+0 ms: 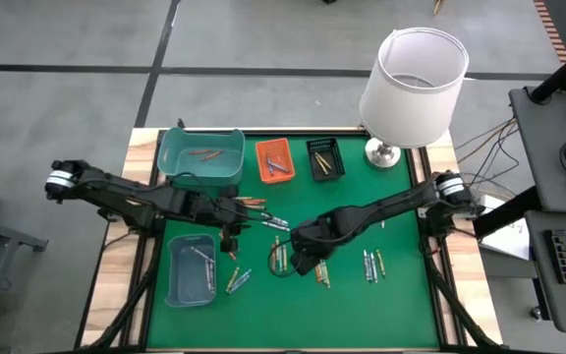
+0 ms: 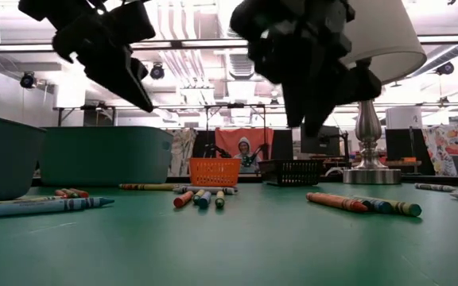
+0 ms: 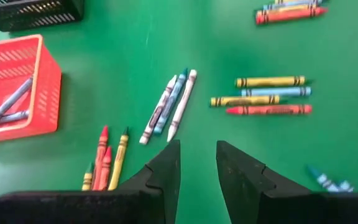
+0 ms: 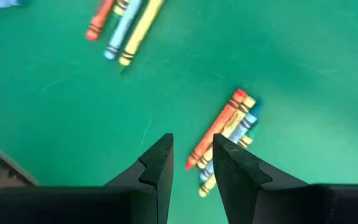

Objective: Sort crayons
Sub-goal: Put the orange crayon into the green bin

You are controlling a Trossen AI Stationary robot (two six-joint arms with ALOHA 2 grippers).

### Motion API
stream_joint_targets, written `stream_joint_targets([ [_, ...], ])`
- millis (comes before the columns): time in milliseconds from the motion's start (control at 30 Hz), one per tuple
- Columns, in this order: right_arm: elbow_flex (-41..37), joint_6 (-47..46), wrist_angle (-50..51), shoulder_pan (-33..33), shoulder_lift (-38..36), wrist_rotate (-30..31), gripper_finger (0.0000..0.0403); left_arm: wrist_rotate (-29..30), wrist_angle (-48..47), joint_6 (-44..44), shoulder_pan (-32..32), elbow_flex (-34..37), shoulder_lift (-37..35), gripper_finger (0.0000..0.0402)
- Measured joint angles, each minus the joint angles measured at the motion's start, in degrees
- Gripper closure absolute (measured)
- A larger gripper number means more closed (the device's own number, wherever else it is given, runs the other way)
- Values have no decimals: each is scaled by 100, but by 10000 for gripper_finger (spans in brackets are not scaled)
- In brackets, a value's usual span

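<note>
Crayons lie loose on the green table. In the left wrist view a white, blue and grey trio (image 3: 169,107) lies ahead of my left gripper (image 3: 197,146), with a yellow, blue and red set (image 3: 267,96) beside it. That gripper (image 1: 244,218) hangs open and empty above the table's middle left. My right gripper (image 4: 192,142), also open and empty, hovers over the middle (image 1: 301,264). A bundle of orange, yellow and blue crayons (image 4: 227,135) lies flat just beside one of its fingertips. Both grippers are clear of the table in the low view.
Along the far edge stand a teal bin (image 1: 201,157), an orange basket (image 1: 273,160) with blue-grey crayons in it, a black basket (image 1: 325,159) and a white-shaded lamp (image 1: 411,79). A blue-grey bin (image 1: 192,270) sits near left. More crayons (image 1: 372,264) lie to the right.
</note>
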State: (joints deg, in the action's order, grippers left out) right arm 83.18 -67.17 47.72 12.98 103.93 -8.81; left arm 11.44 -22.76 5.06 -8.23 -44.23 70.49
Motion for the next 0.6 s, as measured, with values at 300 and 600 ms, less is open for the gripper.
stream_joint_targets([
  [300,826,-304,704,133,910,71,303,9,-298,-663,2,0,-445,315],
  [600,1092,-577,917,189,1354,155,303,845,-455,-1253,9,0,-1283,315],
])
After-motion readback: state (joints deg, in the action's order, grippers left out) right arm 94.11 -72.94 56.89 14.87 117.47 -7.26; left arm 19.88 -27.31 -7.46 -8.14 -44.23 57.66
